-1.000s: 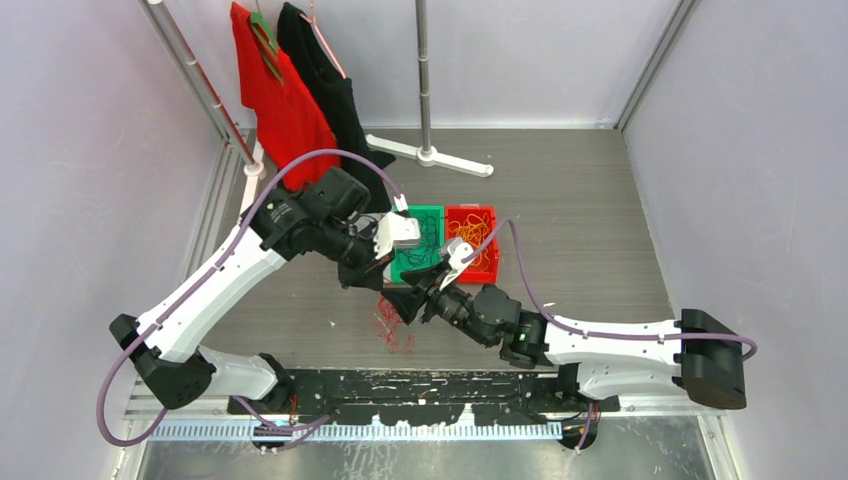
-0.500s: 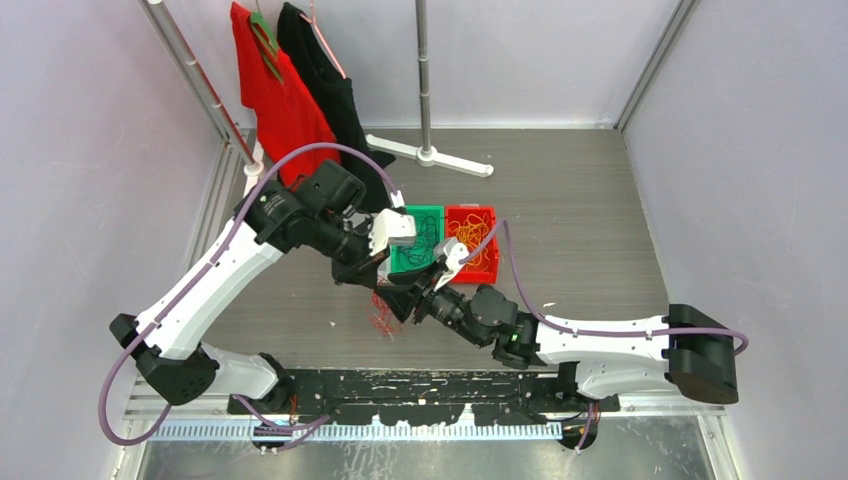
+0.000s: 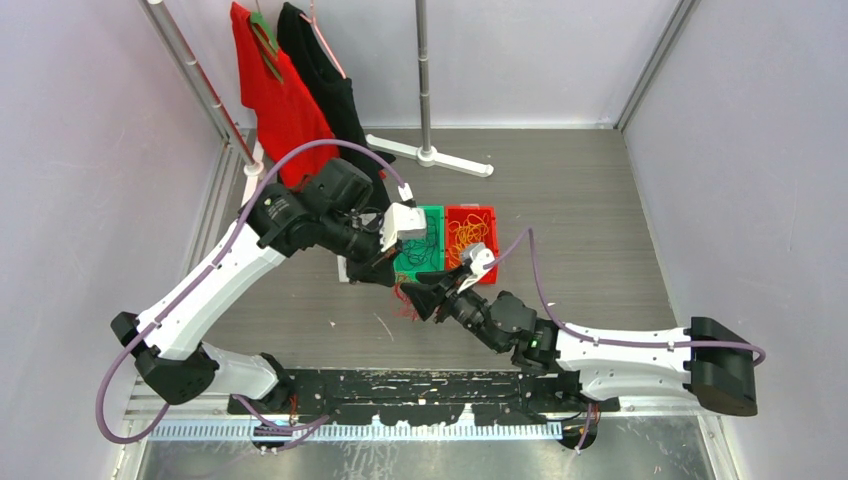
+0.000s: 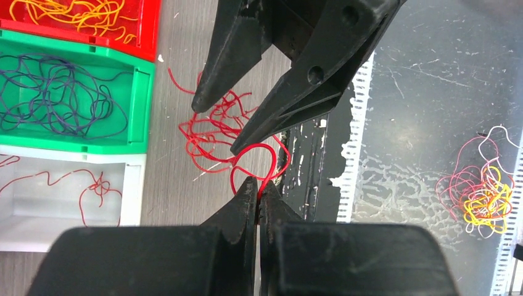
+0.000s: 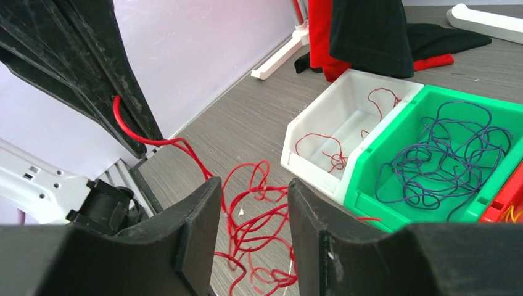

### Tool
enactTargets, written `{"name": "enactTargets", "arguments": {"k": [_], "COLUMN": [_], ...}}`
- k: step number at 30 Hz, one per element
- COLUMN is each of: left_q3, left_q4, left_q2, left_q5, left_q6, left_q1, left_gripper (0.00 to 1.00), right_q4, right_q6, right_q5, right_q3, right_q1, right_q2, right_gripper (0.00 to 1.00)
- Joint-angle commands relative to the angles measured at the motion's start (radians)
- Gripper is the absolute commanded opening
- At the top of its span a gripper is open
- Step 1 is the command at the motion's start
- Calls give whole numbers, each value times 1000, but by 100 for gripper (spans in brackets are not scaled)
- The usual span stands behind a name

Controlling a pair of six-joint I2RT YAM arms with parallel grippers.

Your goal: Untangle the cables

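Note:
A red cable wad (image 4: 210, 132) hangs loose well above the table in front of the bins. My left gripper (image 4: 259, 192) is shut on one loop of it, at the top of the wad. My right gripper (image 5: 251, 213) is open, its fingers (image 5: 198, 231) either side of the hanging red strands (image 5: 259, 228) without pinching them. From above, the left gripper (image 3: 390, 280) and the right gripper (image 3: 418, 297) meet tip to tip over the red cable (image 3: 403, 303). Purple cables (image 4: 55, 102) lie in the green bin (image 4: 140, 98), orange-yellow cables (image 4: 80, 12) in the red bin (image 4: 148, 31).
A white bin (image 4: 132, 185) holds a thin red strand (image 4: 92, 185). Another small tangle of red, yellow and white wire (image 4: 481, 194) lies on the metal strip near the arm bases. A garment stand (image 3: 425, 80) with red and black shirts (image 3: 290, 90) stands behind the bins.
The left gripper has raised the hanging red cable a little and drawn it toward the bins. The right gripper followed it and its jaws have narrowed.

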Motion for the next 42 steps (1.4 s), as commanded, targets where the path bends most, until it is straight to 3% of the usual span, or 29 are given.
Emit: {"name": "enactTargets", "arguments": {"k": [1,9,19,31,42], "left_q3": [45,59,70,94,82], "left_q4": [24,20,18,6,-13], "left_q2": [-10,-3,-1,-5,-6], "left_q5": [61,63,64,28,52], "left_q6": [-20,-26,-26,-4,-5], "left_q1": [-2,-2,-3,-3,-2], "left_gripper": [0,0,0,0,0], "right_q4": [16,5,16,-58,-38], "right_q6": [-14,-28,-24,26,-20], "right_q5": [6,-63,-44,-41,-31], "right_q3": [33,100,121,23,89], "right_q1": [-4,-2,-2,14,22], "right_q2": [-31,4,47,-104,-72], "right_gripper": [51,57,57,56,58]}}
